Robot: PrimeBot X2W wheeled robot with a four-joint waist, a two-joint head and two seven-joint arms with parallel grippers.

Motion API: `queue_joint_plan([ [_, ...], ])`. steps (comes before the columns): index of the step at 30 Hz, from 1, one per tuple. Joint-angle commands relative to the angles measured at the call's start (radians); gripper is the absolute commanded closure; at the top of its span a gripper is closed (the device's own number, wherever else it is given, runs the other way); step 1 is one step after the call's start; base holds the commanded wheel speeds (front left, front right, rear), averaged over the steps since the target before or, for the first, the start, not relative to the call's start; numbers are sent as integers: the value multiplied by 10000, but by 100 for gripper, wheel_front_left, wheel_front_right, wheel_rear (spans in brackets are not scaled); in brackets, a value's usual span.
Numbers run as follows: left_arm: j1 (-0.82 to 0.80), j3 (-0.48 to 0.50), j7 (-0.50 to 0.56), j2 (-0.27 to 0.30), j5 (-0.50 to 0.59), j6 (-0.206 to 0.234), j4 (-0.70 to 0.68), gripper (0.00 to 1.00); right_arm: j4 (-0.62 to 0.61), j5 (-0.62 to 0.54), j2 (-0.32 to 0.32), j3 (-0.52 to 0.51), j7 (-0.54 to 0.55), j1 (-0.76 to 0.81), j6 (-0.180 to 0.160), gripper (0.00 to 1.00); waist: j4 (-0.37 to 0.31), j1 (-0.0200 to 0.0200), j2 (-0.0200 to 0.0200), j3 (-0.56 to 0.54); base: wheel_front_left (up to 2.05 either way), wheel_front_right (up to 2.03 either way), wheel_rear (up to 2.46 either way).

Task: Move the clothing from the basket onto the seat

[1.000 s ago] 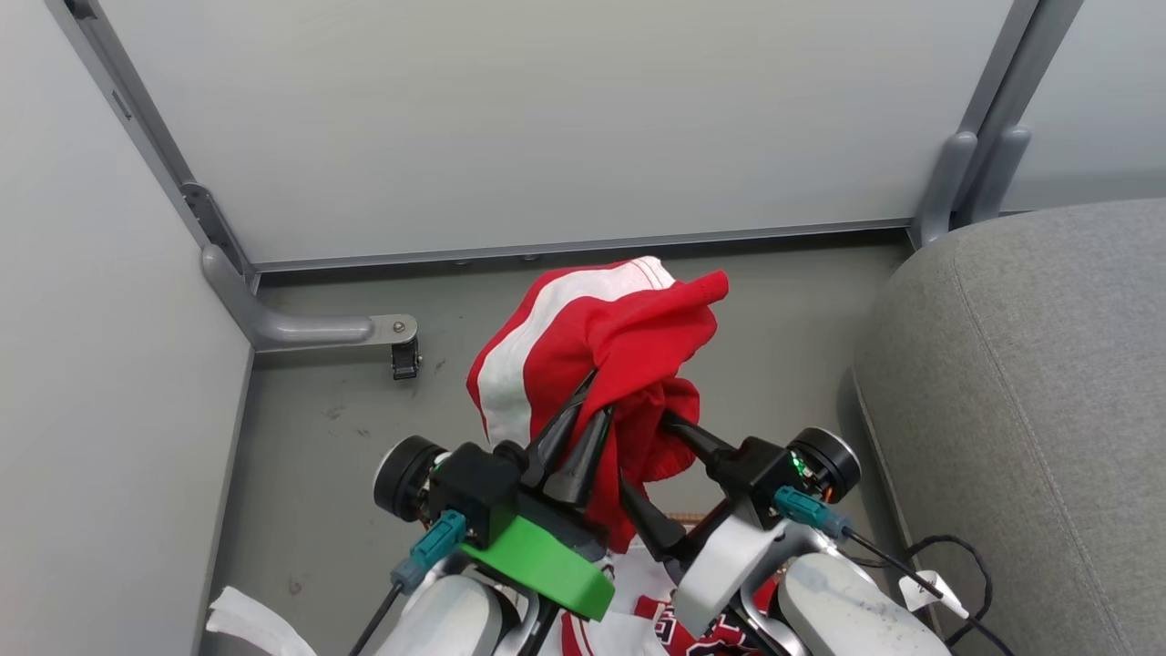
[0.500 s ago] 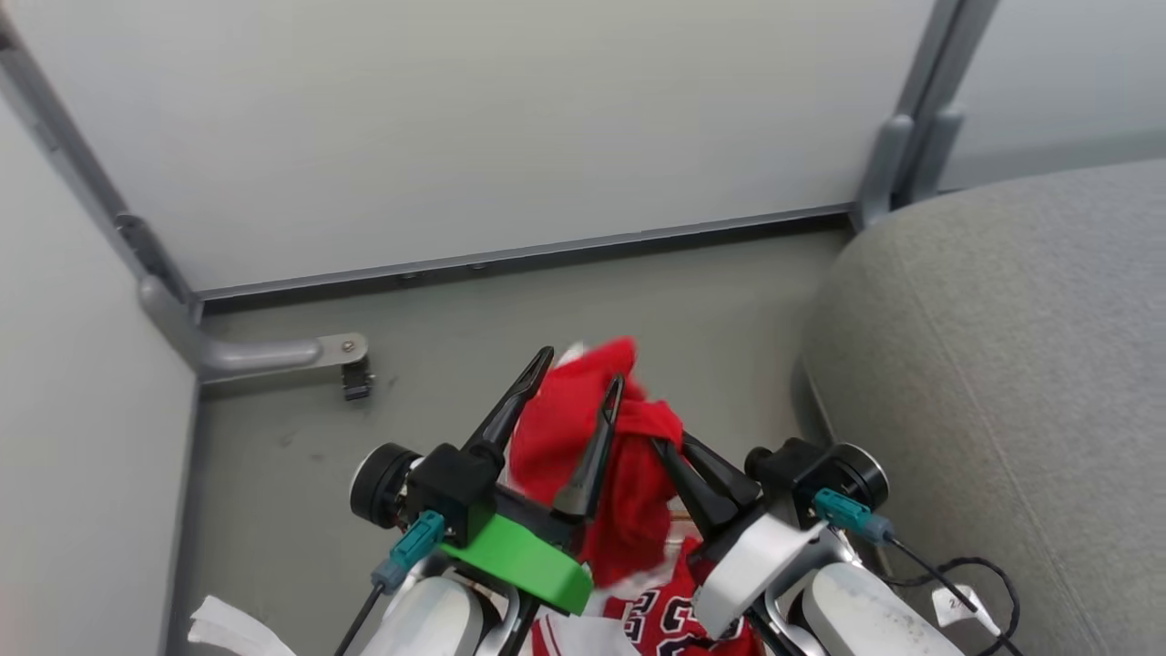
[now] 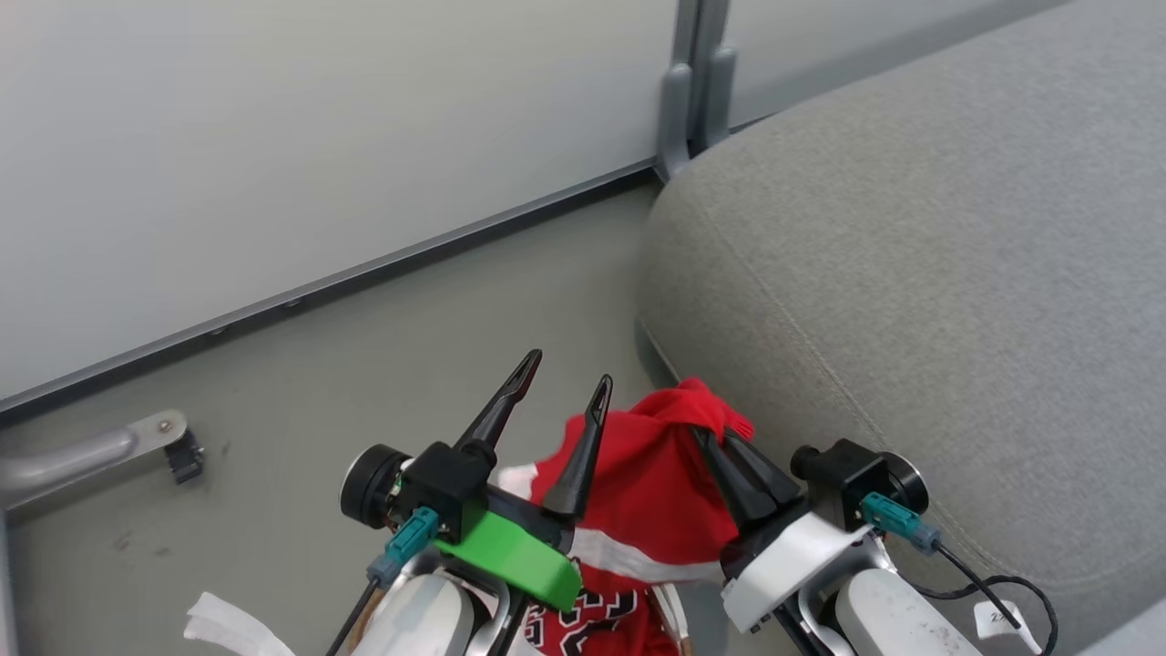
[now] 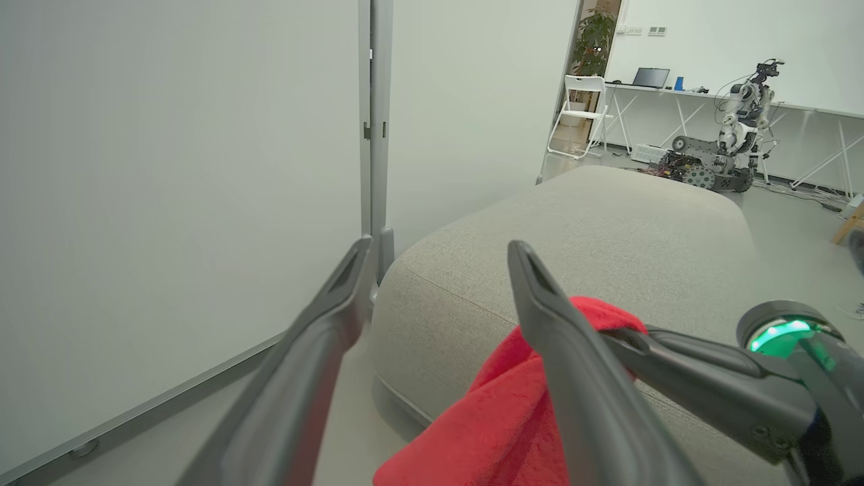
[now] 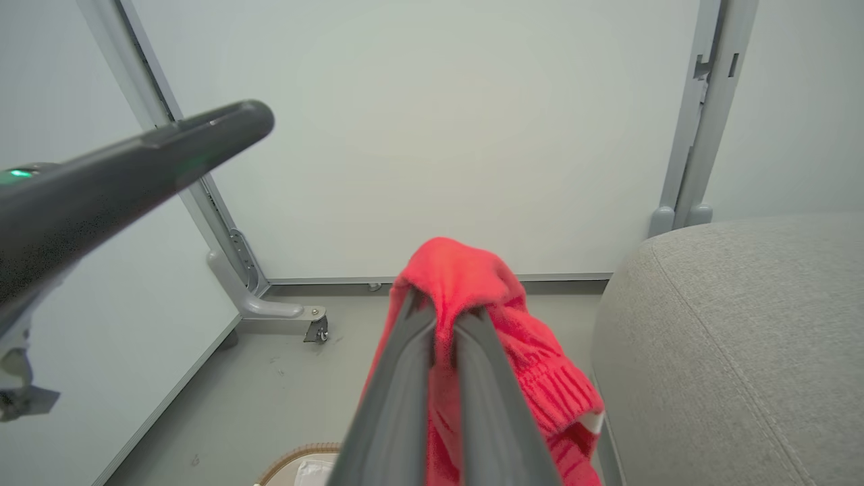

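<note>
The small basket with a brown woven rim (image 5: 304, 450) shows at the right wrist view's bottom edge, with a plain white fabric liner (image 5: 314, 470) inside. The right gripper (image 3: 715, 439) is clamped on a red white-striped garment (image 3: 651, 483), held up beside the large grey woven seat cushion (image 3: 911, 273). The left gripper (image 3: 568, 367) gapes, holding nothing. The head view adds the red "23" jersey (image 3: 592, 621) at its bottom edge.

1. A red garment (image 3: 656, 492) with a white stripe hangs bunched, pinched in the right hand (image 3: 709, 437), just beside the seat (image 3: 911, 273).
2. A red jersey (image 3: 597, 620) with black numerals lies beneath it.
3. The basket (image 5: 291, 456) shows its brown woven rim.
4. The seat is a grey woven cushion with a rounded corner.
</note>
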Motion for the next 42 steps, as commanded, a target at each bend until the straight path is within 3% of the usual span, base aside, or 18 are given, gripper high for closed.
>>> queue_joint_plan([
  [1,-152,39,4,33,-28,-53,-11,0,-56,-7,-24,-121,-20,119,-10,100,-1488,0,-1,455,0,0,0],
  [7,-274,-4,4,37,163,-99,141,0,-293,11,-18,-521,-20,351,-10,100,-2273,0,-1,677,0,0,0],
  [18,-698,-362,6,43,474,-163,330,0,-686,-509,-171,-1272,-20,-359,-10,100,-2458,0,-1,1688,0,0,0],
  [22,-888,-435,5,85,716,-169,449,0,-815,-620,-664,-1568,-20,-1527,-10,100,-2482,0,-1,2269,0,0,0],
  [31,-1732,-891,6,539,837,-171,525,0,-339,-1168,-2683,-2825,-19,-4789,-10,100,-1763,0,-1,3861,0,0,0],
  [37,-2299,-1057,5,722,843,-170,498,0,542,-1543,-3476,-3736,-18,-6399,-10,100,-1129,0,-1,4789,0,0,0],
  [42,-2711,-1168,6,810,878,-170,514,0,1681,-1825,-3755,-4215,-13,-7123,-10,100,-625,0,-1,5421,0,0,0],
])
